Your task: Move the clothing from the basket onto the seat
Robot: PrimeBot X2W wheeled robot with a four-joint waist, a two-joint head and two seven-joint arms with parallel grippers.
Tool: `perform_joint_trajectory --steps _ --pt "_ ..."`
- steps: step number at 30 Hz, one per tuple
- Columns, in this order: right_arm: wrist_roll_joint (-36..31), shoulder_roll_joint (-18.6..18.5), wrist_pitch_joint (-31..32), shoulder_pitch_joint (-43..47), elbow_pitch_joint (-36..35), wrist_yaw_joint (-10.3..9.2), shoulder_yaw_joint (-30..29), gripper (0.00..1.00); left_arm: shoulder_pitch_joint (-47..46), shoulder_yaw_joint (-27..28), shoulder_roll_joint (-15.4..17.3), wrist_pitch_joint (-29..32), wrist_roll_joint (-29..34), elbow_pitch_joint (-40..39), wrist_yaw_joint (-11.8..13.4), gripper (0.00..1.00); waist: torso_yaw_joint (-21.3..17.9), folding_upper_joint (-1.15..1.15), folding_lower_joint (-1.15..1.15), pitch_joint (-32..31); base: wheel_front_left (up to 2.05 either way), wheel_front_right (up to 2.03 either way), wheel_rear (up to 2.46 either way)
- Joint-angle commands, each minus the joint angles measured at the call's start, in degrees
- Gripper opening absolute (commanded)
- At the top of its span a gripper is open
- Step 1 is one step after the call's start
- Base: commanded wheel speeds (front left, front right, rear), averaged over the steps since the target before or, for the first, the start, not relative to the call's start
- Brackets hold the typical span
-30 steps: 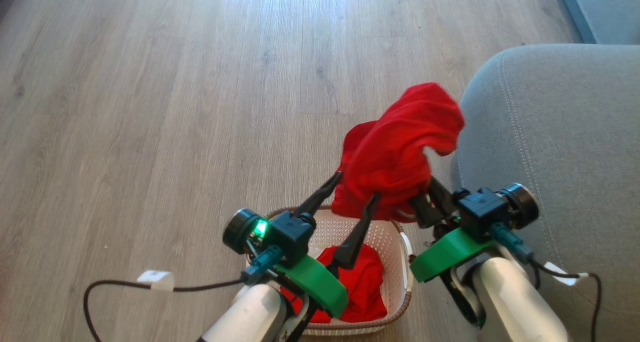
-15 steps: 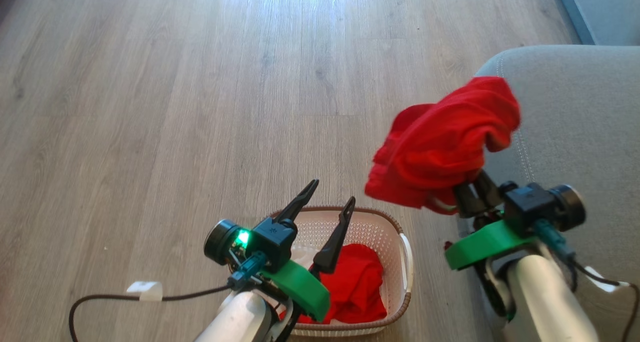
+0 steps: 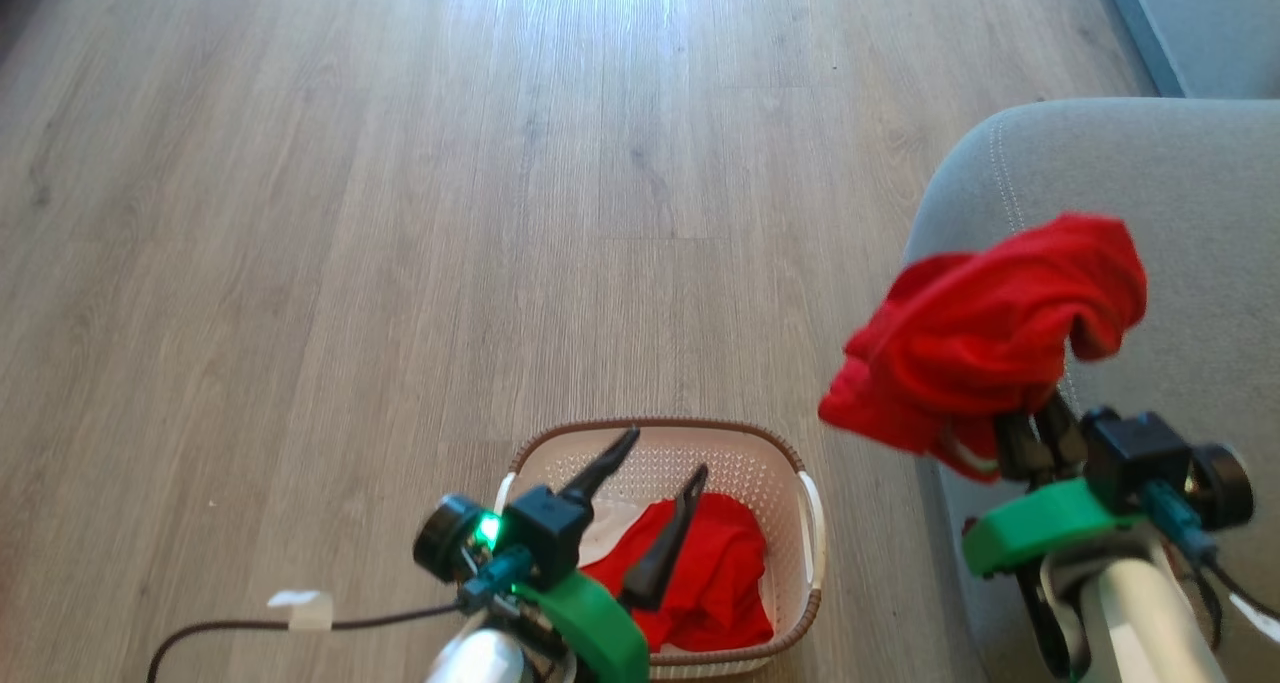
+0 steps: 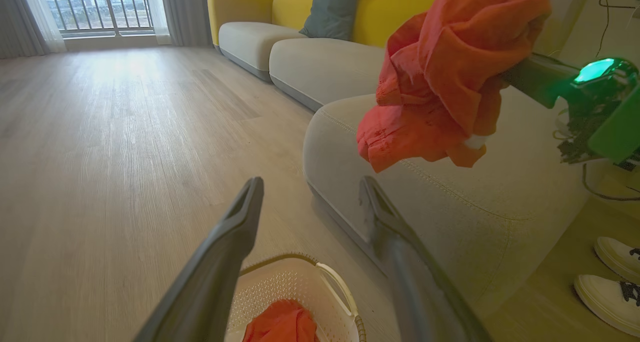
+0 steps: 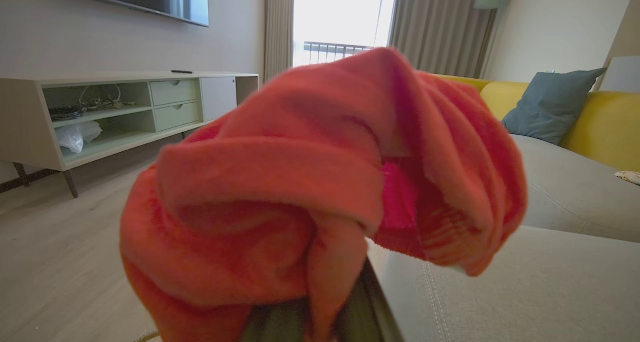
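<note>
My right gripper (image 3: 1030,431) is clamped on one red garment (image 3: 985,348), which hangs bunched over the rounded left edge of the grey seat (image 3: 1190,183), partly above the cushion and partly off its side. My left gripper (image 3: 665,455) is spread wide and empty above the cream basket (image 3: 755,468), where the second red garment (image 3: 715,568) lies toward the near right wall. Bare wooden floor (image 3: 350,213) stretches wide to the left and far side.
</note>
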Motion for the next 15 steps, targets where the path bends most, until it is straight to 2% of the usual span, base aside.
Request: perform_joint_trajectory --steps 1,8,15 --pt "-0.6 0.4 -0.2 -0.4 -1.1 0.21 0.3 0.0 -0.6 1.3 -0.1 -0.3 0.3 -0.8 -0.6 1.0 -0.1 0.0 0.0 -0.1 0.0 0.0 0.0" --pt "0.6 0.4 -0.2 0.9 1.3 0.21 -3.2 0.0 0.9 2.0 -0.1 -0.3 -0.1 1.4 -1.7 1.0 -0.7 0.0 0.0 -0.1 0.0 0.0 0.0" --pt "0.9 0.4 -0.2 0.5 2.1 0.21 -3.2 0.0 1.3 2.6 -0.1 -0.3 0.4 1.9 -2.0 1.0 -1.2 0.0 0.0 0.1 0.0 0.0 0.0"
